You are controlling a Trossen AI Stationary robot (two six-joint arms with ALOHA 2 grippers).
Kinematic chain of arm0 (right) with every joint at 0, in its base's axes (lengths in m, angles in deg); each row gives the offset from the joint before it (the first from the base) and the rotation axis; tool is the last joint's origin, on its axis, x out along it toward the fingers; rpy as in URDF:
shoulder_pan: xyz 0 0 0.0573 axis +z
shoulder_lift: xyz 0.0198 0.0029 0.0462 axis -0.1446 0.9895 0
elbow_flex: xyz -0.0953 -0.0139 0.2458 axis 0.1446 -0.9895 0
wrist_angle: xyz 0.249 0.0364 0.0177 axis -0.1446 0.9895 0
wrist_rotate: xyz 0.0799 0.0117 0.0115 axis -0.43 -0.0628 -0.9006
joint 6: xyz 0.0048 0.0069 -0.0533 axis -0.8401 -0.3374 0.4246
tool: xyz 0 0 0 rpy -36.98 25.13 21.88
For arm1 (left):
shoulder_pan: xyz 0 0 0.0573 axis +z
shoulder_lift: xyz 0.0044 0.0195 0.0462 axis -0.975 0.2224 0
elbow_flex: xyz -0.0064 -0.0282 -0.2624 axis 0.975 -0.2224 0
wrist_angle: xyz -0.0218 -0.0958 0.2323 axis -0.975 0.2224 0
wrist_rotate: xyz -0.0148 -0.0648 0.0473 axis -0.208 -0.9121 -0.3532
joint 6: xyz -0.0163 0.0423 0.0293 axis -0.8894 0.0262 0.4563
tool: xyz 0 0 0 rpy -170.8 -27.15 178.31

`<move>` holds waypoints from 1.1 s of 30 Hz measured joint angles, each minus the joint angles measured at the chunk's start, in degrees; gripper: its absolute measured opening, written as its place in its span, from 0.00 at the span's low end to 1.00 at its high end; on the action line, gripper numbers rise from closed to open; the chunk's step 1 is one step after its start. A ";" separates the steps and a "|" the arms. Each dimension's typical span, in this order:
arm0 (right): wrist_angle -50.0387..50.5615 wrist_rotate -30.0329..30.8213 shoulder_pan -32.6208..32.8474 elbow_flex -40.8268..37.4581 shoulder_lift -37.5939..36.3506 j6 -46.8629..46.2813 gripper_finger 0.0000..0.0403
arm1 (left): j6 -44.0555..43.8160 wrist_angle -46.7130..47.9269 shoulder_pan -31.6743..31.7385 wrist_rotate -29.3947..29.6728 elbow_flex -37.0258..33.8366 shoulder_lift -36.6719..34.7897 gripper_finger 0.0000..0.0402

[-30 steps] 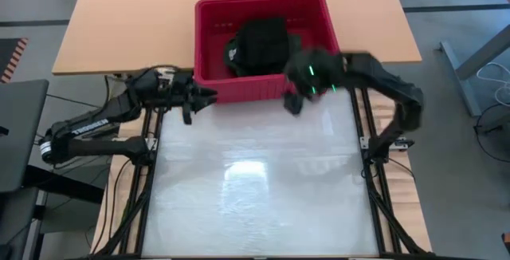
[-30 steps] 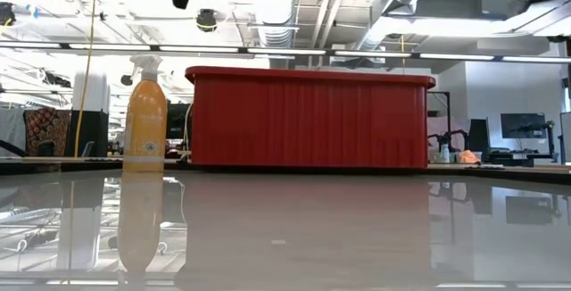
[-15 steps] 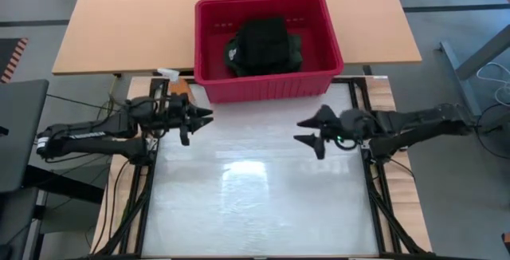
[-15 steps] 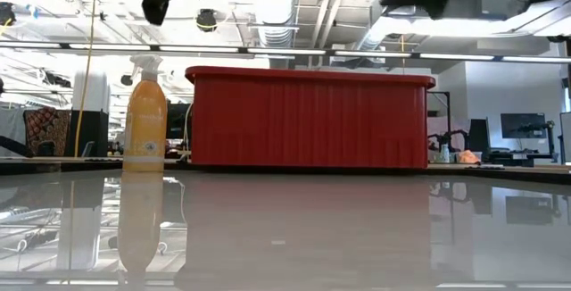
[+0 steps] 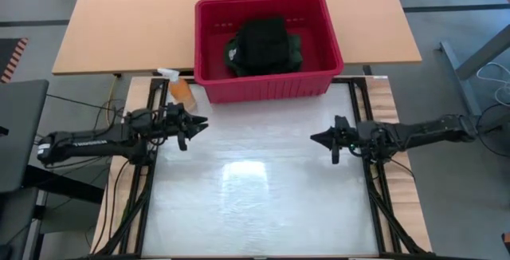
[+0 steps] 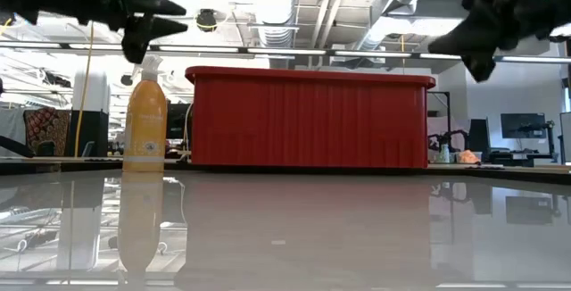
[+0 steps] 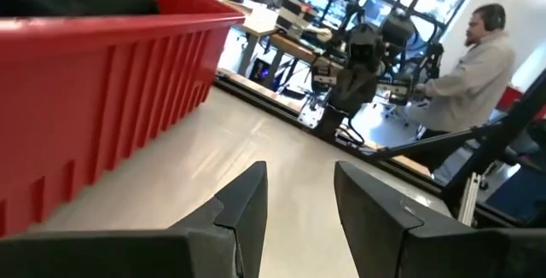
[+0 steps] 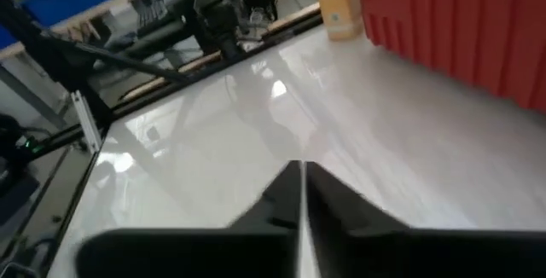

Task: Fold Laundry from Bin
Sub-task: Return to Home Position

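The red bin (image 5: pixel 263 84) stands at the table's far edge, and a heap of dark laundry (image 5: pixel 263 43) lies on its floor; its top shows over the rim in the left wrist view (image 7: pixel 77 1). My left gripper (image 5: pixel 201 122) hovers over the table's left side, near the bin's near left corner. It points toward the right, and its fingers (image 7: pixel 247 197) are open with nothing between them. My right gripper (image 5: pixel 316 138) hovers over the table's right side and points left. Its fingers (image 8: pixel 290 188) are shut on nothing. Both grippers are clear of the bin and the cloth.
An orange spray bottle (image 5: pixel 182 91) stands beside the bin's near left corner, just beyond my left gripper. The white table surface (image 5: pixel 255 188) stretches between the arms toward the near edge. A person (image 7: pixel 478 65) stands in the room beyond the table.
My right gripper has come down from the bin's near right corner, drawn back toward the table's right edge, levelled out and shut its open fingers. My left gripper has sunk and drawn back toward the near left, still open. The laundry has stayed in the bin.
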State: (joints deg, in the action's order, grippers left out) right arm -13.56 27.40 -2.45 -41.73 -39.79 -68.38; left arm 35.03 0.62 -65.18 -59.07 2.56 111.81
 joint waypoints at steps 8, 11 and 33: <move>-5.26 -4.52 -3.61 -9.82 -8.31 3.19 0.08 | -4.83 0.14 0.00 0.22 -7.61 -6.64 0.31; -5.68 -6.58 -4.52 -10.80 -10.59 5.93 0.05 | -5.94 0.10 0.02 0.19 -11.04 -8.32 0.31; 10.60 -15.07 -13.11 -12.07 -25.20 5.04 0.11 | -4.78 15.04 2.19 -1.44 -15.41 -25.88 0.31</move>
State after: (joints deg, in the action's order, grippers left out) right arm -2.96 12.34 -15.56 -53.80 -65.00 -63.35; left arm 30.24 15.65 -63.00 -60.50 -12.85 85.93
